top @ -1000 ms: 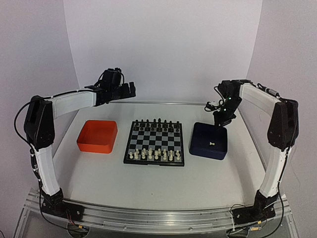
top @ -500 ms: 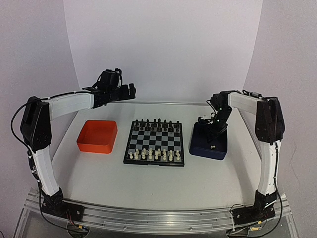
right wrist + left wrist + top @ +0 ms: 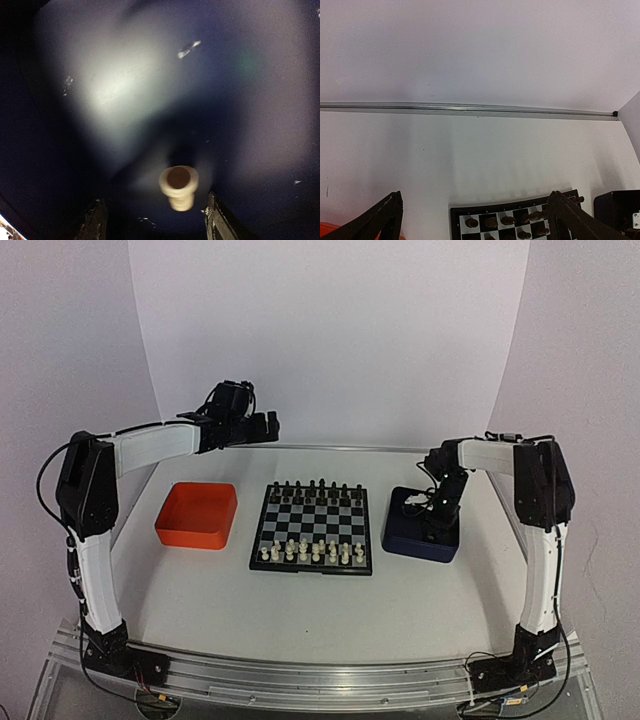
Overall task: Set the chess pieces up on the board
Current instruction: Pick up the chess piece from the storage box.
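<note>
Right gripper (image 3: 152, 217) parted above chess piece (image 3: 179, 186), base camera-ward.

Your right gripper (image 3: 430, 520) has come down from above the back of the dark blue tray (image 3: 412, 548) and now sits low inside it. Its jaws were shut and have opened. They now stand on each side of the little cream chess piece (image 3: 178, 186), not touching it. Your left gripper (image 3: 266, 426) has slid a bit to the right.
</note>
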Action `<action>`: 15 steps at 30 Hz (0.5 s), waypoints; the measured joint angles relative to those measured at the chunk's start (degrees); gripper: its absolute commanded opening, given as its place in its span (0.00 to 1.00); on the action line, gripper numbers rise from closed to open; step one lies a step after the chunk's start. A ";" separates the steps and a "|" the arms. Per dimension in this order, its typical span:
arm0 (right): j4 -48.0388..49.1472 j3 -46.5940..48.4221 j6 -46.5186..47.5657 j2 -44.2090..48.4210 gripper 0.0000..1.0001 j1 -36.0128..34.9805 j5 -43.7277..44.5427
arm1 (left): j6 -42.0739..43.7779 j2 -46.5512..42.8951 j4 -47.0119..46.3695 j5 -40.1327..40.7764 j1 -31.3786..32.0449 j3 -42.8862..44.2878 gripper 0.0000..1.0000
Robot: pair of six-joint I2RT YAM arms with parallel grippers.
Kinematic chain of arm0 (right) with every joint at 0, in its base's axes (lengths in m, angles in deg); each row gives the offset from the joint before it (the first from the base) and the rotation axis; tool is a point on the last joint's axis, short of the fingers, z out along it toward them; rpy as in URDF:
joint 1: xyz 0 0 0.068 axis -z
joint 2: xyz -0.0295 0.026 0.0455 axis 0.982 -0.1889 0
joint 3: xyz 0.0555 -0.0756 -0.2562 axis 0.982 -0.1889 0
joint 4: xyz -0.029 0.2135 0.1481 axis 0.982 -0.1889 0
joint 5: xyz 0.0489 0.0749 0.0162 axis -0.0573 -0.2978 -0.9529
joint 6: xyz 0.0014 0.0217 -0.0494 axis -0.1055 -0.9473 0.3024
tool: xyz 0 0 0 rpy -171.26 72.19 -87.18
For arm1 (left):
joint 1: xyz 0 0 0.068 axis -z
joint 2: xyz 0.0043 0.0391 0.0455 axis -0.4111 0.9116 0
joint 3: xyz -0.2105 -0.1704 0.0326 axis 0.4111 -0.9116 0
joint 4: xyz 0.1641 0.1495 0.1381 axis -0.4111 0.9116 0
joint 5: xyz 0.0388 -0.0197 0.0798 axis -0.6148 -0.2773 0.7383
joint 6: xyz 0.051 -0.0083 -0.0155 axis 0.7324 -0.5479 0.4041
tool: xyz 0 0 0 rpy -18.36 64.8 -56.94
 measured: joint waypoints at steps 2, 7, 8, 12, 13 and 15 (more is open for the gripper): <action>0.96 0.00 0.11 0.00 0.62 0.00 0.50 | -0.01 1.51 0.74 -0.27 0.00 1.85 1.00; 4.32 0.01 0.51 0.00 0.63 0.00 1.53 | -0.02 4.08 2.37 -0.43 0.00 4.77 1.00; 5.01 0.05 0.67 0.00 0.62 0.00 1.54 | -0.01 4.31 2.62 -0.42 0.00 4.91 1.00; 7.24 0.17 1.23 0.00 0.62 -0.02 1.52 | -0.02 4.43 3.81 -0.37 0.00 4.93 1.00; 7.73 0.17 1.30 0.00 0.62 -0.04 1.61 | -0.02 4.43 3.92 -0.35 0.00 4.93 1.00; 8.80 0.17 1.41 0.00 0.62 -0.12 1.96 | -0.04 4.43 4.10 -0.29 0.00 4.93 1.00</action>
